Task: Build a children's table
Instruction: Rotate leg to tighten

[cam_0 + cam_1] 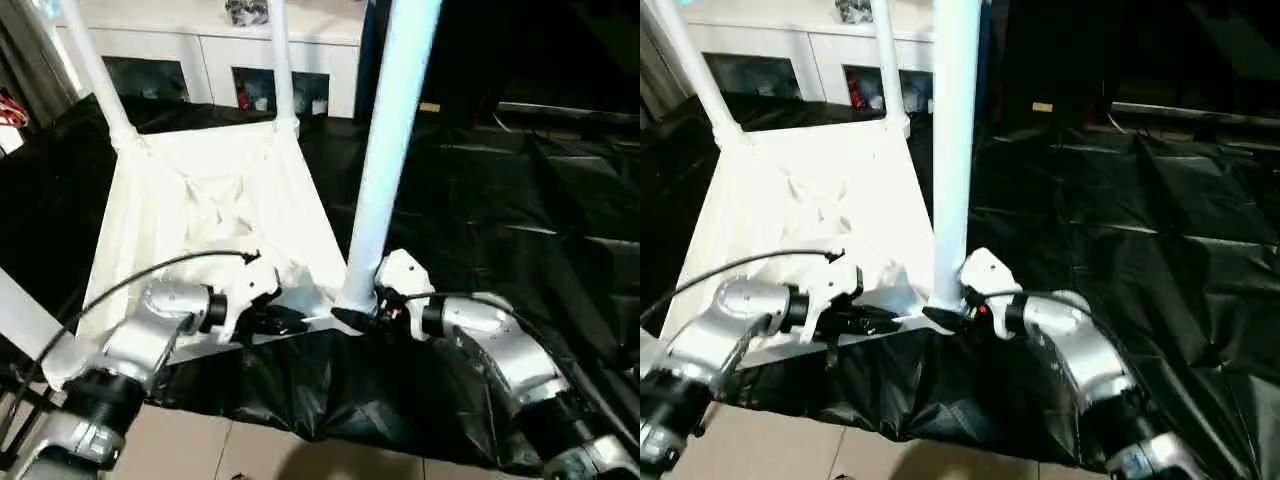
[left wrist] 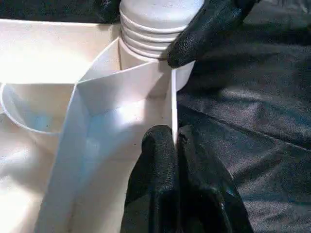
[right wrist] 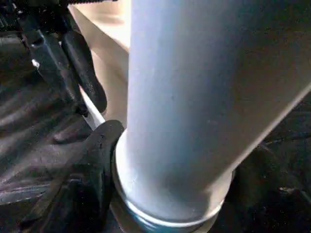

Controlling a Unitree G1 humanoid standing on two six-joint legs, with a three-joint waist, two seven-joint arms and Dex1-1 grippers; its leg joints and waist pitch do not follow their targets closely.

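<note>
Pinching the table top's rim, the left end effector is closed; the right end effector clasps a leg.

no readable text

we can make out no words, labels, brands, numbers or signs on anything here; no surface carries lettering that we can read.
</note>
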